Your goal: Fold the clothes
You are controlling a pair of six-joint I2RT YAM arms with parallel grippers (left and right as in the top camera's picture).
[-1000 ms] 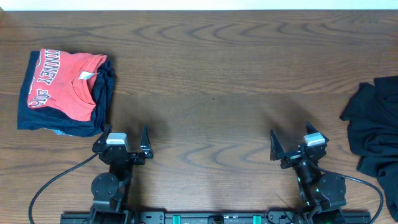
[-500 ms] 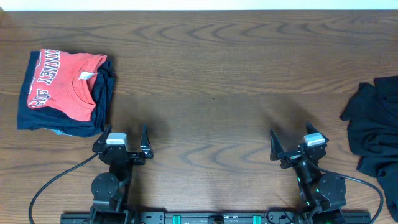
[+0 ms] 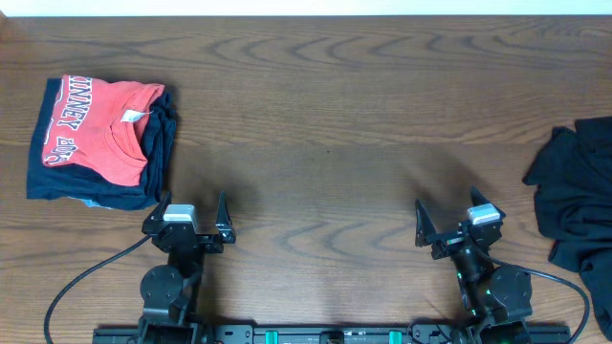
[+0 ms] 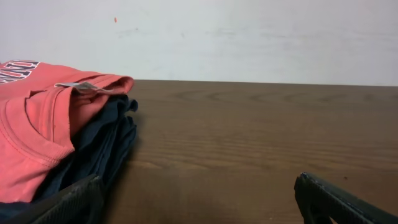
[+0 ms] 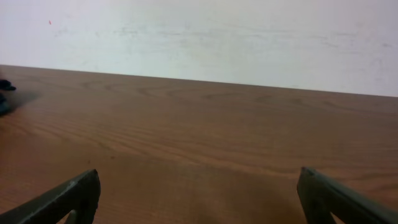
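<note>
A folded coral-red T-shirt [image 3: 96, 124] with white lettering lies on top of a folded navy garment [image 3: 158, 162] at the table's left. The left wrist view has the same stack at its left edge, red T-shirt [image 4: 31, 124] over navy garment [image 4: 99, 149]. A crumpled black garment [image 3: 579, 201] lies at the right edge. My left gripper [image 3: 191, 205] [image 4: 196, 190] rests open near the front edge, just right of the stack, nothing between its fingers. My right gripper [image 3: 448, 215] [image 5: 199, 186] rests open too, left of the black garment, over bare wood.
The wooden table [image 3: 325, 115] runs wide between the two piles. A pale wall [image 5: 199, 31] stands beyond the far edge. Cables [image 3: 76, 277] and the arm bases sit along the front edge.
</note>
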